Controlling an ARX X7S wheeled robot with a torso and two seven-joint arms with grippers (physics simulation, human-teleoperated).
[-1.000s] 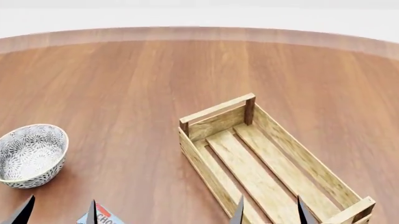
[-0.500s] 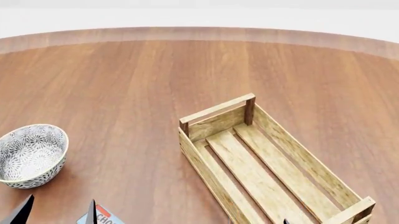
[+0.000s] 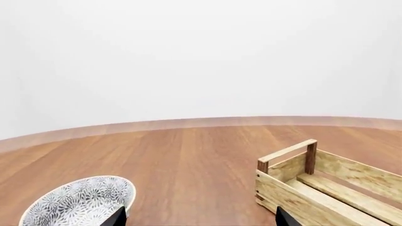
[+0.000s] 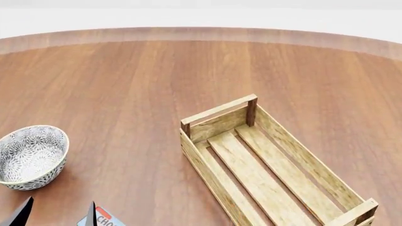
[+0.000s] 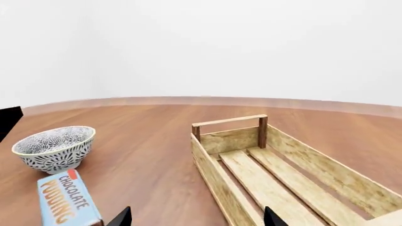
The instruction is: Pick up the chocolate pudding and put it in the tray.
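The chocolate pudding, a small carton with a light blue top and white lettering, lies on the table near the bowl. Only part of its light blue top shows in the head view, just beside my left gripper's fingertips. My left gripper is open and empty, and in the left wrist view bare table lies between its fingers. The tray, a long light-wood slatted crate, stands to the right and is empty. It also shows in both wrist views. My right gripper is open and empty, low between pudding and tray.
A round grey-white patterned bowl stands at the left, beyond the pudding. The round wooden table's far edge curves across the back. A dark part shows at the right wrist view's edge.
My right gripper's fingertips have dropped out of the head view's lower edge. The left gripper, pudding, bowl and tray have not moved.
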